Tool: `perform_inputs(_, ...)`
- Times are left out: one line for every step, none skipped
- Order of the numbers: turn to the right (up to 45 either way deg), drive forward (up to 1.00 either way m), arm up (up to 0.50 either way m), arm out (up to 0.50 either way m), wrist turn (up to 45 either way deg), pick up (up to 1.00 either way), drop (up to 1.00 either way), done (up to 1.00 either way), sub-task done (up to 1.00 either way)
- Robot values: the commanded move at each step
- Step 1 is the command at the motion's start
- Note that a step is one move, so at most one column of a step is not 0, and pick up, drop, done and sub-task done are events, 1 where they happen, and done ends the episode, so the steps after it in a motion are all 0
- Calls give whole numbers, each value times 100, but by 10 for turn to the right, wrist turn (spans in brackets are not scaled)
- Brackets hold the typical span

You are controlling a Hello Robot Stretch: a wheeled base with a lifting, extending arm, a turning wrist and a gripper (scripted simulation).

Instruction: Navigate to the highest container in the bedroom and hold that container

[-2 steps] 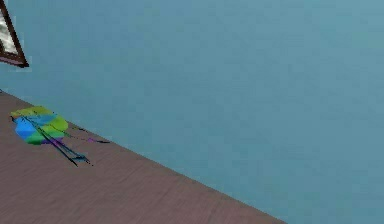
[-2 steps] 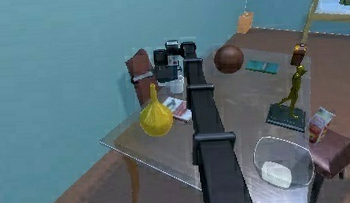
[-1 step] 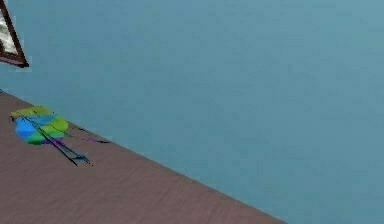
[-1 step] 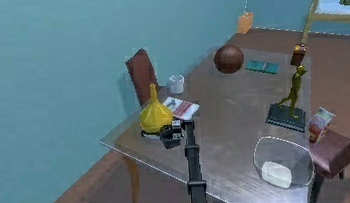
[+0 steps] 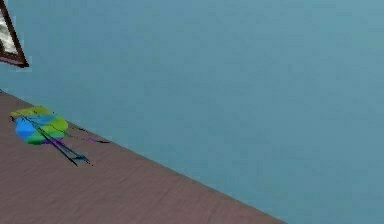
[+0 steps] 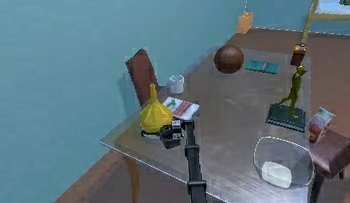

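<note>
Hand [image 6: 169,139] by yellow vase [image 6: 155,112] on table [image 6: 234,114], hold unclear

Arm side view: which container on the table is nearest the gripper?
The yellow narrow-necked vase, right by the gripper; the white mug and the clear bowl both stand farther off.

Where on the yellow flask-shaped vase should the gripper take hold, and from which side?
Probably the slim neck: the yellow vase stands upright on the table and flares wide toward its base, likely too broad for the gripper. Come from the near table edge, where the gripper is, level with the neck.
</note>
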Motion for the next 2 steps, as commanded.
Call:
perform_inputs(0,0,10,0,0,0,0,0,0)
perform_inputs(0,0,0,0,0,0,0,100,0)
